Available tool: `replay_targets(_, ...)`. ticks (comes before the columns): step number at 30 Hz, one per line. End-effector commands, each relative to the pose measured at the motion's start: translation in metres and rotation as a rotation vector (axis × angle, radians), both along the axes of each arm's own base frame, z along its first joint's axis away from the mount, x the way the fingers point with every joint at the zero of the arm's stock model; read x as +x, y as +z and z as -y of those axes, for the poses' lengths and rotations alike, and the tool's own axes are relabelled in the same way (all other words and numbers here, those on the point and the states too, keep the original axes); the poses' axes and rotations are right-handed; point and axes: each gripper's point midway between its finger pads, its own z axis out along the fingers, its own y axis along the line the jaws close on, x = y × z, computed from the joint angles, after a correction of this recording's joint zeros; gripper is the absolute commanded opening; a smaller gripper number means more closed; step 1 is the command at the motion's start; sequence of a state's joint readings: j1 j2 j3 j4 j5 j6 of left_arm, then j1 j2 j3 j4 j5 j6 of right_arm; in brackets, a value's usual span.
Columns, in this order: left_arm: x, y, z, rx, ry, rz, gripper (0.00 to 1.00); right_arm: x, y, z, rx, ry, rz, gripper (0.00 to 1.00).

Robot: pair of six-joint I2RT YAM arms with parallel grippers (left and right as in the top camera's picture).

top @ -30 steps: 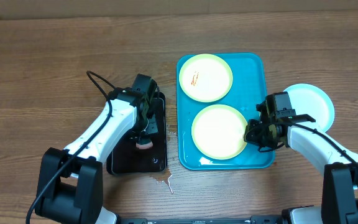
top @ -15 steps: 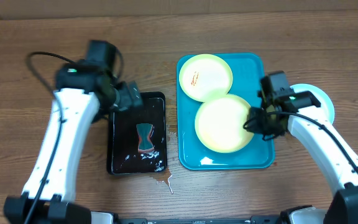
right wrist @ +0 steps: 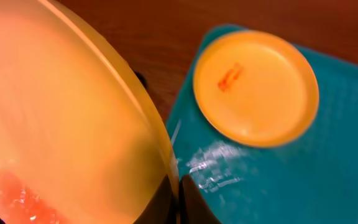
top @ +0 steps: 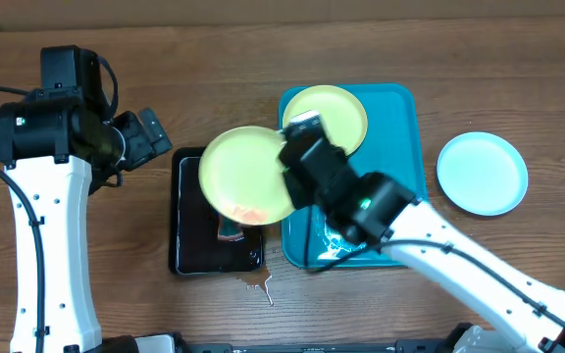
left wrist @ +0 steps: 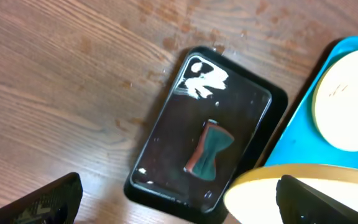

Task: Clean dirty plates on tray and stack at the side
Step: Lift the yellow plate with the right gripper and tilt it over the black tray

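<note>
Your left end effector (top: pixel 145 137) hangs wide apart and empty on its raised arm. Your right end effector (top: pixel 285 186), arm stretched leftward, pinches the rim of a plate (top: pixel 241 172).

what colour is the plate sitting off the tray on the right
Pale blue-mint; the plate shows best in the overhead view, beside the tray.

The raised plate (top: pixel 243 175), clamped in the right gripper (top: pixel 289 165), hangs over the black tray (top: pixel 182 257) and blocks a straight drop onto part of it. From the left the sponge (left wrist: pixel 209 149) shows uncovered, so there seems to be room under the plate's rim. The right arm (top: pixel 430 245) crosses the near half of the tray (top: pixel 405 123). The far plate (top: pixel 336 113) fills its far left corner, and the far right corner is bare.
</note>
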State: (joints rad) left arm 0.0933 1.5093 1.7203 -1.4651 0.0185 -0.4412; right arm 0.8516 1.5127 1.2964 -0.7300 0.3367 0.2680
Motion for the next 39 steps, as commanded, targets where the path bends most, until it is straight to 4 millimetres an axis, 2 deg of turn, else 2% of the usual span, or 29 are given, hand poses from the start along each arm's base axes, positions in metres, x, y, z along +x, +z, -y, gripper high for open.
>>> replay_targets(1, 0.000, 0.006, -0.002, 0.011, -0.013, 0.016, 1.00, 0.008, 0.014, -0.008, -0.112, -0.049, 0.171, 0.04)
replay_targets(4, 0.000, 0.006, -0.002, 0.011, -0.013, 0.016, 1.00, 0.007, 0.021, -0.010, -0.186, -0.083, 0.262, 0.04)
replay_targets(10, 0.000, 0.006, -0.002, 0.010, -0.012, 0.017, 1.00, -0.010, 0.032, -0.029, -0.208, -0.039, 0.339, 0.04)
replay_targets(22, 0.000, 0.006, -0.002, 0.010, -0.013, 0.017, 1.00, -0.034, 0.056, -0.037, -0.307, -0.047, 0.499, 0.04)
replay_targets(26, 0.000, 0.006, -0.002, 0.010, -0.013, 0.017, 1.00, -0.037, 0.063, -0.035, -0.331, -0.066, 0.541, 0.04)
replay_targets(39, 0.000, 0.006, -0.002, 0.010, -0.012, 0.017, 1.00, -0.039, 0.065, -0.036, -0.352, -0.055, 0.555, 0.04)
